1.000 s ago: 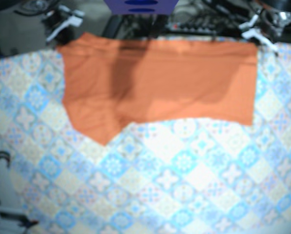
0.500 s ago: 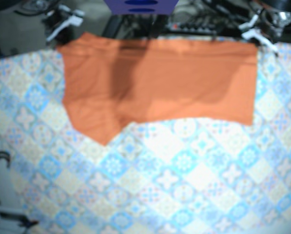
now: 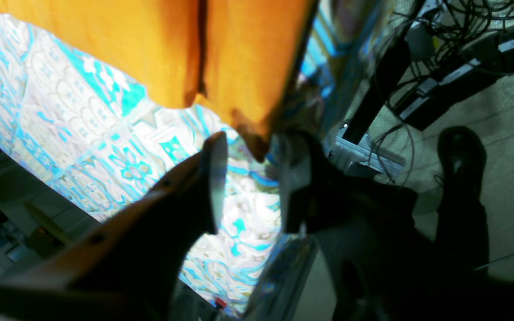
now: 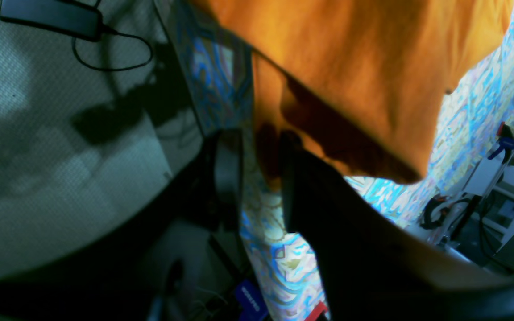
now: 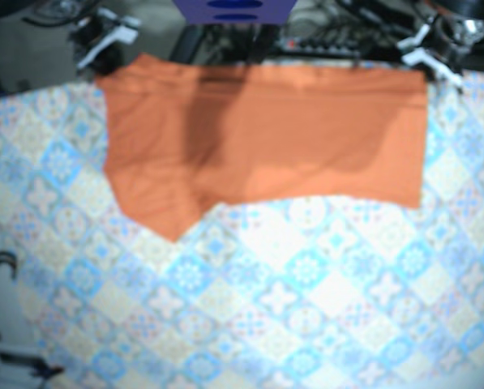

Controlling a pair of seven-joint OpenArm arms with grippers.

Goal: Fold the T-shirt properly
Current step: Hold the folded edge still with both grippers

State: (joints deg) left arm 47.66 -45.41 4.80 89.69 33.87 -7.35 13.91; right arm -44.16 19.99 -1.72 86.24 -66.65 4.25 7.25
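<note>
Orange T-shirt [image 5: 266, 138] is lying flat along the far edge of the patterned tablecloth [image 5: 306, 292]. The left gripper [image 3: 251, 165] is sitting with fingers spread, straddling the shirt's far right corner. The right gripper [image 4: 259, 156] is gaping likewise around the far left hem, not pinching.

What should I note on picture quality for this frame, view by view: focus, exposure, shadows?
Base view: soft all over, tablecloth pattern smeared, a broad shadow on the T-shirt left of centre. Left wrist view: left fingers nearly silhouetted and blurred, T-shirt oversaturated. Right wrist view: right fingers underexposed, the T-shirt's drooping fold in deep shadow, floor dim.
</note>
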